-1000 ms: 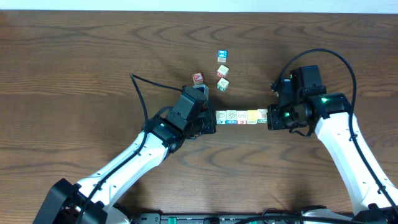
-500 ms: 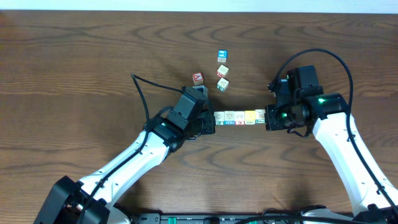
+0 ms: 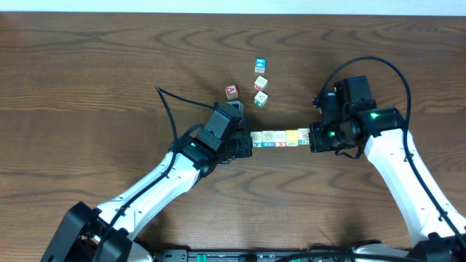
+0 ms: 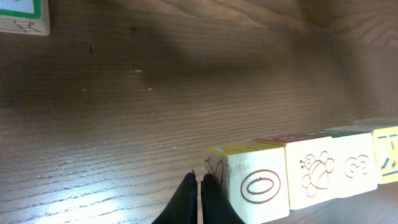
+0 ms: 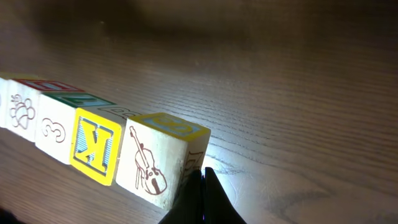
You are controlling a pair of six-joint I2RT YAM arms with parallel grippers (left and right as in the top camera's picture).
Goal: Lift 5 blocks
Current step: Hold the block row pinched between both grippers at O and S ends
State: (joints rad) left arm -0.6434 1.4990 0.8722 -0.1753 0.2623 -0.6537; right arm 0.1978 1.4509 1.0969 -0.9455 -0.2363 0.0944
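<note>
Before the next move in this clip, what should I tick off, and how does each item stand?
1. Left gripper shut, tip against the oval-picture block: ok.
2. Right gripper shut, tip against the violin block: ok.
3. Five blocks in one row between the two grippers: ok.
4. No gap visible within the row: ok.
5. Red-faced cube and three other loose cubes apart from the row: ok.
6. Row clear of the table: ok.
</note>
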